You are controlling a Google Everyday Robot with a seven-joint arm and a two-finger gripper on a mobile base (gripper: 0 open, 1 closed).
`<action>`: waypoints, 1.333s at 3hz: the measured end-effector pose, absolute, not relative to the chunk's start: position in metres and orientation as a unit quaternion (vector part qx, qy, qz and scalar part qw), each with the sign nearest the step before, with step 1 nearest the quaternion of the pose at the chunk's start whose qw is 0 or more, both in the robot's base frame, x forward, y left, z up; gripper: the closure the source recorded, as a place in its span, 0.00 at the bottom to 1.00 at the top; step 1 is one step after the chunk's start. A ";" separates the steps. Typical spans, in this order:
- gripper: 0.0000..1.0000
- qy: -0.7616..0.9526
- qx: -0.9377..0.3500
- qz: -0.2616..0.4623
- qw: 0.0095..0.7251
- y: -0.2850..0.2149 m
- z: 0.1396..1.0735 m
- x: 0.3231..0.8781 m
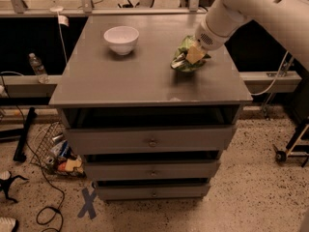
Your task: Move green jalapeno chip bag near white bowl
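My gripper pinches the crinkly bright-green foil chip bag by its top. I think it's light, soft and slippery. The round white bowl sits at ten o'clock.

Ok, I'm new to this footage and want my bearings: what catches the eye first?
A big white arm reaches in from the upper right, its claw gripping a green chip bag on the right of the grey tabletop. A white bowl sits apart, back left.

On cabinet, white bowl back-left, green jalapeno chip bag right of it, in end effector
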State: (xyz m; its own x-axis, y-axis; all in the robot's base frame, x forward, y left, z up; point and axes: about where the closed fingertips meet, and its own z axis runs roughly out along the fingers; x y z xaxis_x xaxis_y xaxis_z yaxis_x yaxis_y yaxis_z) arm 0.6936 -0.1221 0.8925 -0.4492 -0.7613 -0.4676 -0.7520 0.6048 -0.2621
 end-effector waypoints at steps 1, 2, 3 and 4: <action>1.00 0.851 -0.445 -0.008 0.279 -0.122 0.892 0.694; 1.00 0.842 -0.456 -0.004 0.289 -0.109 0.888 0.704; 1.00 0.814 -0.496 0.023 0.302 -0.065 0.872 0.737; 1.00 0.802 -0.519 0.037 0.292 -0.037 0.848 0.755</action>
